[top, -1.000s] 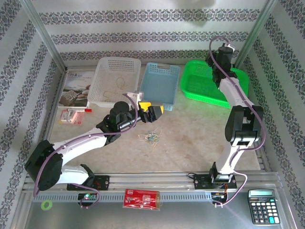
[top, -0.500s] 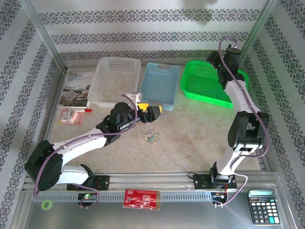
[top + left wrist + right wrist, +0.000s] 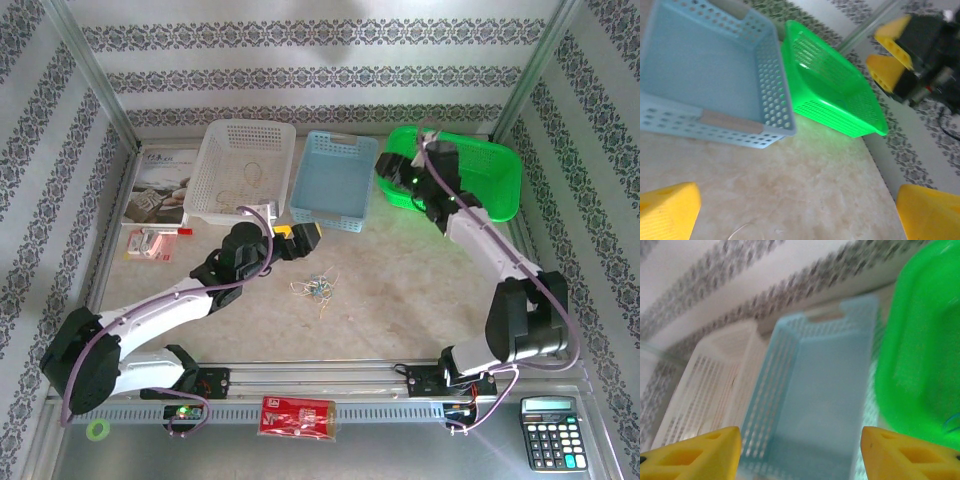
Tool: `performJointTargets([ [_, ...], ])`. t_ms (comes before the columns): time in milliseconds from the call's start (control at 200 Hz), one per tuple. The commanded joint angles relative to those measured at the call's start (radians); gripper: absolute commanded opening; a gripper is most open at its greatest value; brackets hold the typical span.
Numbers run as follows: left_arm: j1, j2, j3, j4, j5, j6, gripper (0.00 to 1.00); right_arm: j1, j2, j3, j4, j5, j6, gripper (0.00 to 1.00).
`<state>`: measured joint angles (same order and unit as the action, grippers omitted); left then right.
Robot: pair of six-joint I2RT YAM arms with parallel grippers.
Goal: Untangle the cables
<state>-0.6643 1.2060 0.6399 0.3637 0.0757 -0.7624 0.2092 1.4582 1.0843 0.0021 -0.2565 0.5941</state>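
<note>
My right pincer (image 3: 800,452), spread and empty, is swinging over the green basket (image 3: 485,175) toward the cables (image 3: 315,288), heaped on the table (image 3: 420,290) near my spread left pincer (image 3: 300,232); tangle untouched.

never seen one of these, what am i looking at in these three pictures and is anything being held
Two robot arms are bolted to a table. The overhead picture looks down on both; the other two come from a camera on each wrist, the yellow wedges being that arm's own fingers. On it lie a small tangle of thin cables, with a white basket, blue basket and green basket behind. The left claw and right claw both stand open, holding nothing.
</note>
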Motion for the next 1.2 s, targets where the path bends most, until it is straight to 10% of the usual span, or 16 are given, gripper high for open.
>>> performJointTargets([
  [0,0.029,-0.035,-0.016,-0.088,-0.031,-0.067,1.00,0.093,-0.068,-0.103,-0.018,-0.015,-0.040,0.64],
  [415,0.141,-0.080,0.165,-0.368,0.073,-0.024,1.00,0.396,-0.110,-0.360,-0.090,0.058,-0.093,0.58],
  [1029,0.153,-0.029,0.136,-0.306,0.144,-0.057,1.00,0.448,0.122,-0.342,-0.008,0.037,-0.097,0.41],
  [1194,0.153,-0.014,0.128,-0.291,0.163,-0.064,1.00,0.439,0.158,-0.290,-0.019,0.008,-0.113,0.09],
])
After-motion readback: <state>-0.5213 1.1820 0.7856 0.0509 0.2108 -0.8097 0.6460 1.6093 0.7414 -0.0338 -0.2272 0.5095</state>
